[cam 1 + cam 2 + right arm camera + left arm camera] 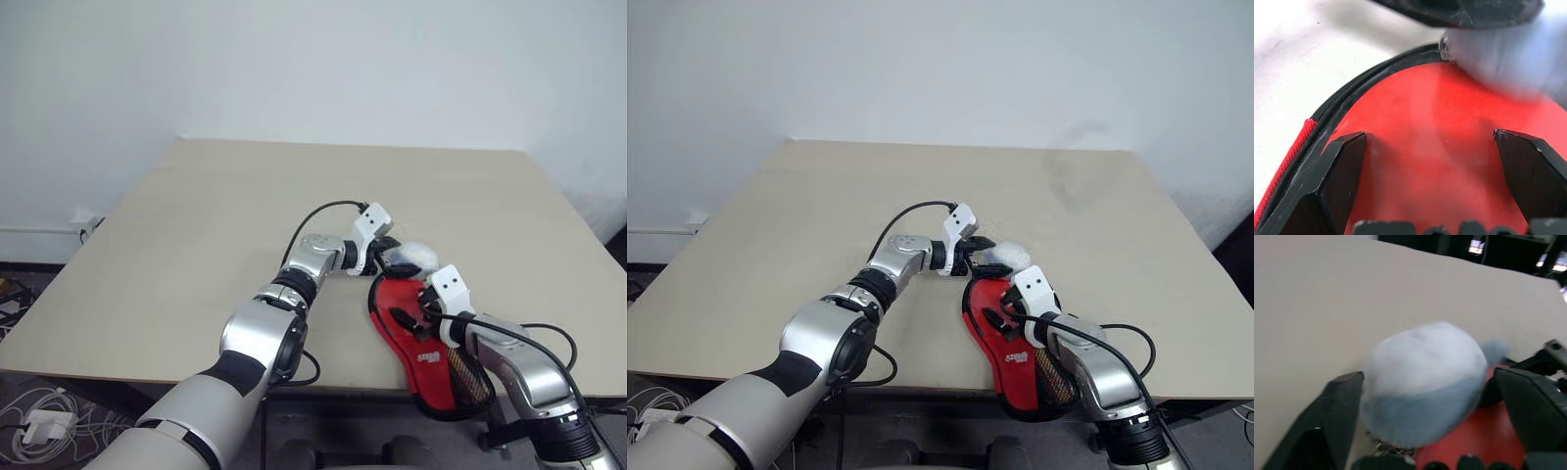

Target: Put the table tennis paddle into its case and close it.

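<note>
The red, black-trimmed case [416, 343] lies near the table's front right edge, white logo up, and its mesh end overhangs the edge. The zip runs along its black rim [1352, 93]. A white fluffy ball [411, 257] sits at the case's far end, beside the zip slider [1444, 49]. My left gripper [1425, 377] reaches in from the left and is open, with the ball lying loosely between its fingers [1337, 416]. My right gripper [1429, 134] hovers open just over the case's red face, holding nothing. The table tennis paddle is hidden.
The beige table [245, 215] stretches wide to the left and the back, up to a white wall. Cables and a power adapter [44, 423] lie on the floor at the left. A wall socket [83, 220] sits past the table's left corner.
</note>
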Robot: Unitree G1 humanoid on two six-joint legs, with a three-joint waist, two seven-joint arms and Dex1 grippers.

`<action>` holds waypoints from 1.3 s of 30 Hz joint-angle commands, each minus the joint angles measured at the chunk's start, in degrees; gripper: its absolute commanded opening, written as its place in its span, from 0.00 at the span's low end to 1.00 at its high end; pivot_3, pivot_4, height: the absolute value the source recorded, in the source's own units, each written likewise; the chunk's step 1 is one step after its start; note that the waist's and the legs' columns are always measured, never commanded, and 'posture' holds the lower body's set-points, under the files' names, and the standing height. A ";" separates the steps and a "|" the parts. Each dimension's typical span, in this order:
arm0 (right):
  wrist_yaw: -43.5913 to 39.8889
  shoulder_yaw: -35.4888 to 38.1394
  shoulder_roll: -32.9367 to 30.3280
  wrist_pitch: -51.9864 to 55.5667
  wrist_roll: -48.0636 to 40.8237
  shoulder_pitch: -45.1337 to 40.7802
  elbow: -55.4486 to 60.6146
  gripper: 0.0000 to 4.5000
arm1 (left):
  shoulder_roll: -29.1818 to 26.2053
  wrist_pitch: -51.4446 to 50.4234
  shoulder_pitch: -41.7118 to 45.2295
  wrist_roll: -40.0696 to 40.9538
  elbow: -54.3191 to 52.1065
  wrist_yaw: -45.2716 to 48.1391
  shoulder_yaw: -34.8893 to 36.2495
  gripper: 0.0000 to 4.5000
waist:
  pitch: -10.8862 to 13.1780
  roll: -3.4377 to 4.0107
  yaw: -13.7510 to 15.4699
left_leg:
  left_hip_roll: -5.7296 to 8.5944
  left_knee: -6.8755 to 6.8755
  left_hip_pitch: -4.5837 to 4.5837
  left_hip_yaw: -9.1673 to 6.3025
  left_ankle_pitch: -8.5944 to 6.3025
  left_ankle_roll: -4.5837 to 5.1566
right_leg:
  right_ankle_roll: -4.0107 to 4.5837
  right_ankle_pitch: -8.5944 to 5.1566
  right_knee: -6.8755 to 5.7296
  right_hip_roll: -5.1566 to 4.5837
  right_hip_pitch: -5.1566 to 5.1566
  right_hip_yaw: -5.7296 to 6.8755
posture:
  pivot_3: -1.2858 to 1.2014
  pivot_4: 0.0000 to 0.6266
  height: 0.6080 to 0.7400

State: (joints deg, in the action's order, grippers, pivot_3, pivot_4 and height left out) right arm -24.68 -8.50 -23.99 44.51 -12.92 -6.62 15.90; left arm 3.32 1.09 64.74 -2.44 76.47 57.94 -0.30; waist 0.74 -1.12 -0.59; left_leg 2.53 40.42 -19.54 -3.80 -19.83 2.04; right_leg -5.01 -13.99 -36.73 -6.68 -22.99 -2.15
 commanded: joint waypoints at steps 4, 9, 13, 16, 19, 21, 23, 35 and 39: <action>-0.12 -1.56 -0.70 1.86 1.67 1.04 -4.39 1.00 | -0.98 -0.95 1.14 1.97 -3.21 3.54 1.25 0.99 | 0.00 0.00 0.00 | -0.01 0.00 0.01 0.00 0.00 0.00 | 0.00 0.00 0.00 0.00 0.01 0.00 | 0.52 0.00 0.82; -1.88 -0.35 -5.35 3.60 2.01 1.49 -1.15 1.00 | -4.71 -2.43 1.36 3.51 -5.02 9.73 2.06 0.99 | 0.00 0.04 0.04 | 0.00 0.00 0.00 0.01 0.00 0.00 | 0.00 0.00 -0.01 0.00 -0.02 -0.01 | 0.52 0.00 0.82; -3.61 2.57 -9.06 6.04 -0.34 1.99 3.40 1.00 | -7.60 -2.49 0.42 3.96 -7.16 13.01 1.68 0.99 | 0.00 0.05 0.79 | 0.04 0.01 -0.01 -0.02 -0.02 0.03 | 0.00 0.00 0.02 -0.04 0.00 0.01 | 0.52 0.00 0.82; -6.33 6.53 -13.25 6.56 -2.12 3.58 6.86 1.00 | -10.00 -3.48 -1.18 3.79 -10.13 16.07 0.40 0.99 | 0.00 0.05 1.16 | 0.06 0.08 -0.05 -0.02 -0.05 0.09 | 0.00 0.00 0.03 -0.06 0.04 0.03 | 0.52 0.00 0.82; -9.53 10.97 -17.20 7.29 -4.53 4.99 8.89 1.00 | -11.85 -6.27 -4.14 3.31 -15.07 19.33 -1.73 0.99 | 0.01 0.06 1.11 | 0.06 0.12 -0.08 0.00 -0.08 0.13 | -0.01 0.00 0.05 -0.06 0.04 0.02 | 0.52 0.00 0.82; -11.13 14.13 -17.90 8.13 -7.09 4.78 9.44 1.00 | -12.43 -8.82 -6.67 4.03 -19.77 20.81 -2.86 0.99 | 0.02 0.07 1.06 | 0.02 0.12 -0.08 0.02 -0.08 0.14 | -0.01 -0.01 0.04 -0.03 0.03 0.02 | 0.52 0.00 0.82; -11.78 18.09 -17.29 8.80 -9.96 2.94 8.81 1.00 | -12.55 -11.97 -10.21 5.07 -26.47 21.92 -4.16 0.99 | 0.03 0.08 0.93 | -0.01 0.12 -0.08 0.03 -0.08 0.13 | -0.01 -0.01 0.01 -0.01 0.00 0.00 | 0.52 0.00 0.82; -5.50 19.39 -9.03 13.76 -12.99 -12.08 -3.69 1.00 | -8.79 -28.75 -25.55 8.60 -58.05 16.06 -14.61 0.99 | 0.03 0.20 0.82 | -0.02 0.12 -0.20 0.10 -0.07 0.12 | 0.00 0.00 -0.03 -0.05 -0.21 -0.11 | 0.52 0.00 0.82; -5.30 17.56 -7.47 15.11 -13.59 -14.23 -6.61 1.00 | -8.08 -27.06 -27.48 7.12 -57.91 12.54 -18.48 0.99 | 0.04 0.27 0.78 | -0.04 0.10 -0.20 0.09 -0.07 0.11 | 0.00 0.00 -0.03 -0.04 -0.25 -0.11 | 0.52 0.00 0.82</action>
State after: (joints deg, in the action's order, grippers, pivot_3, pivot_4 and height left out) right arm -30.16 8.84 -31.90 59.13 -25.82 -18.95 9.46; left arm -4.98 -26.94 37.04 5.05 19.88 71.86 -17.85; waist 0.78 -0.85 0.19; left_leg 2.50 40.51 -19.75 -3.69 -19.90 2.15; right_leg -5.01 -13.99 -36.76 -6.72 -23.25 -2.27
